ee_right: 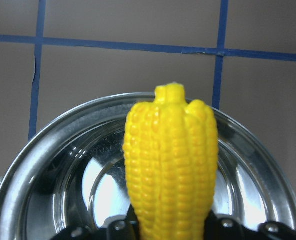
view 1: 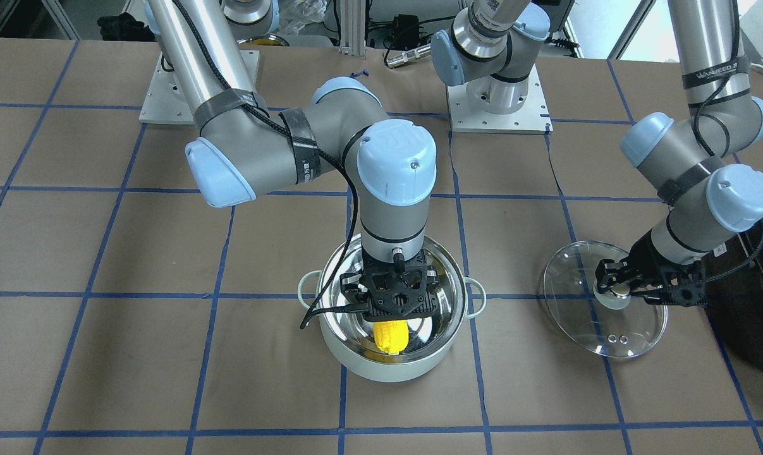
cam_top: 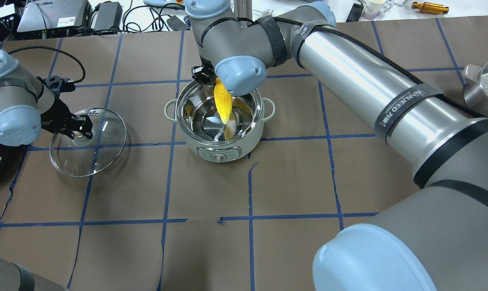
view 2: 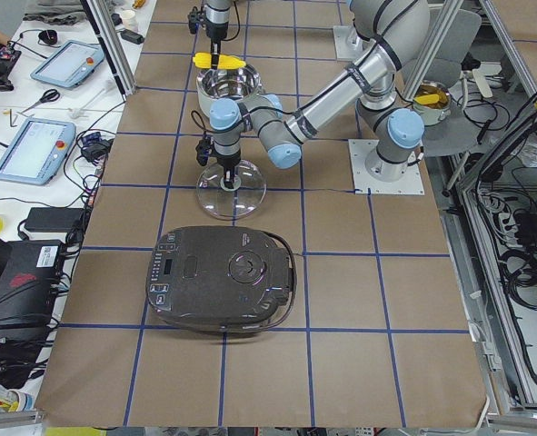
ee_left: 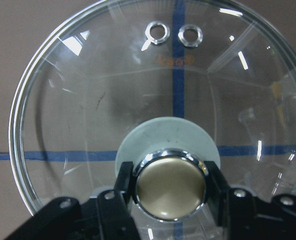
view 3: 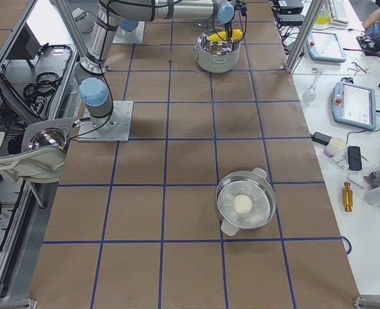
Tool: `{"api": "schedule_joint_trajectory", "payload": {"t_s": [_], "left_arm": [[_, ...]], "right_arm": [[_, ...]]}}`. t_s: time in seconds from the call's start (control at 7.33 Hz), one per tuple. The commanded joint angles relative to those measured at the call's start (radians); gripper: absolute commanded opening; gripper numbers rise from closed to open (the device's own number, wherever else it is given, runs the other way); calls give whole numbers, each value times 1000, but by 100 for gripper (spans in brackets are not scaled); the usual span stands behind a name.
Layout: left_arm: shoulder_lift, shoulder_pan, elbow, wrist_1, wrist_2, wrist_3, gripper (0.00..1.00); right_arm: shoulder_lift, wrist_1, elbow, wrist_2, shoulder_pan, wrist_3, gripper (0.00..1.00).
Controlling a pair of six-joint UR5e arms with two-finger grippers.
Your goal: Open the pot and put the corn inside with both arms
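Observation:
The pale mint-green pot (view 1: 387,370) stands open in the middle of the table, and it also shows in the overhead view (cam_top: 219,151). My right gripper (view 1: 392,311) is shut on the yellow corn (view 1: 390,336) and holds it pointing down over the pot's steel interior. The corn's tip (cam_top: 226,117) is inside the rim, and the corn fills the right wrist view (ee_right: 170,165). My left gripper (view 1: 618,287) is shut on the beige knob (ee_left: 170,187) of the glass lid (view 1: 583,328). It holds the lid slightly tilted, low over the table, well away from the pot.
A large black appliance (view 2: 223,277) lies just beyond the lid on my left side. A second steel pot (view 3: 244,206) with a white ball in it stands far out on my right. Blue tape lines grid the brown table.

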Motion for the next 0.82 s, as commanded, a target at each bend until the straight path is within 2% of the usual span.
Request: {"api": "schedule_joint_trajectory", "payload": {"t_s": [0.0, 0.27, 0.41, 0.55, 0.68], "left_arm": [[-10, 1, 0, 0, -1, -15, 79], [-4, 1, 4, 2, -1, -18, 90], [30, -19, 9, -12, -2, -26, 100], [63, -53, 15, -50, -4, -34, 100], [108, -101, 55, -114, -1, -38, 100]], "right_arm": [[-1, -25, 43, 3, 4, -2, 100], [-14, -24, 36, -3, 1, -4, 100], [-59, -16, 34, -5, -19, -4, 100], [-136, -7, 49, -5, -69, -8, 100], [-199, 84, 57, 3, -175, -23, 100]]}}
